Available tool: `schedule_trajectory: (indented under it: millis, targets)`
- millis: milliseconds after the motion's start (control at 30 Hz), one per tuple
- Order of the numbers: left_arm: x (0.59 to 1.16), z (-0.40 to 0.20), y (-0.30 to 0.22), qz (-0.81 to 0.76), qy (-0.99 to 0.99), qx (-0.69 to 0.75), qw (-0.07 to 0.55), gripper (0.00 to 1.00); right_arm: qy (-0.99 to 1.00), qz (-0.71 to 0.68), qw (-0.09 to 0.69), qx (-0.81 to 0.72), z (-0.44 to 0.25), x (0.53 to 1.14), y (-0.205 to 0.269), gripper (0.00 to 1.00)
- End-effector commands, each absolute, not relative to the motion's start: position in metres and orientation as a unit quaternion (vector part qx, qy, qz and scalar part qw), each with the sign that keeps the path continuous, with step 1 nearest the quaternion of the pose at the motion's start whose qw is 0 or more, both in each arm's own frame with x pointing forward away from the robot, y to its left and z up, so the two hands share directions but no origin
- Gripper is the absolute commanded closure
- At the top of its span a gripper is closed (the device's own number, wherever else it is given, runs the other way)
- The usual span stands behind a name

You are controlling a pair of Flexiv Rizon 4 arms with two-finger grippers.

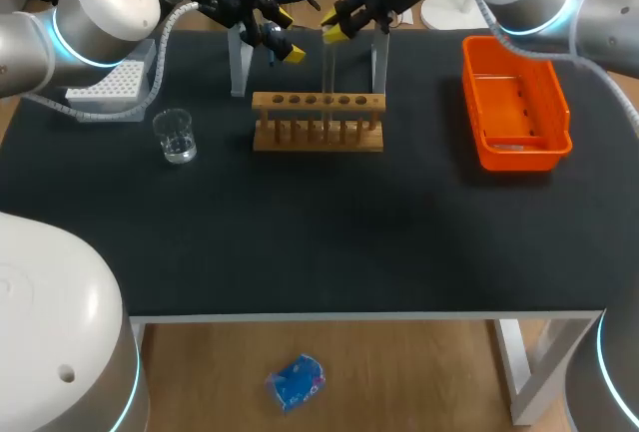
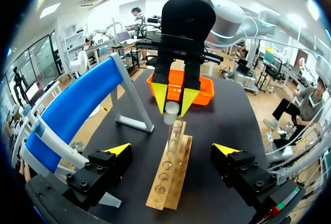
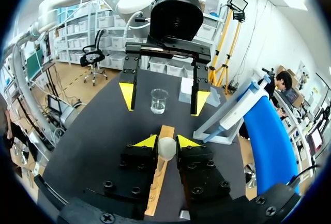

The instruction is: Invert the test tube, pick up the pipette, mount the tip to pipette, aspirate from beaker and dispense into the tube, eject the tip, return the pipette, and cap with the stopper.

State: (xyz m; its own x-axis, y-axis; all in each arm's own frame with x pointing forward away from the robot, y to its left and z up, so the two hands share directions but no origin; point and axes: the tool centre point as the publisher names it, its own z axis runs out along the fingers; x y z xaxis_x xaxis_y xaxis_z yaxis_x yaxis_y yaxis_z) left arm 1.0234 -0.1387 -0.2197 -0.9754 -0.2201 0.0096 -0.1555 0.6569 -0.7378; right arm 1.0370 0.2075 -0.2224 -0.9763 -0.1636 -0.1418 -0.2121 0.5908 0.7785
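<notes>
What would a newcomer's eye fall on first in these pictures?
The right gripper catches the eye: it is shut on a test tube upright over the wooden rack at the back, near the middle. The open left gripper faces it close by, and a bright orange bin sits far to the rack's right.

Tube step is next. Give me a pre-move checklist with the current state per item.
1. Right end effector shut on the test tube: ok, both fingers are on its top end.
2. Tube mouth up: ok, the stoppered end is on top, in the grip.
3. Tube lifted free of the rack: cannot tell, its lower end sits at the hole row.
4. Left end effector open and apart from the tube: ok.
5. Beaker apart from the rack and both arms: ok.
</notes>
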Motion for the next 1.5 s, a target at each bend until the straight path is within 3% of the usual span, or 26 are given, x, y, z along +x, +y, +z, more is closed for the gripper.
schedule_trajectory:
  millis: [33, 1500]
  targets:
    - [1.024, -0.218, -0.138, -0.399, 0.91, -0.103, 0.038, 0.0, 0.892, 0.44, 0.024, -0.105, -0.225, 1.037, 0.207, 1.0]
    - [1.024, -0.218, -0.138, -0.399, 0.91, -0.103, 0.038, 0.0, 0.893, 0.438, 0.019, -0.104, -0.226, 1.035, 0.207, 1.0]
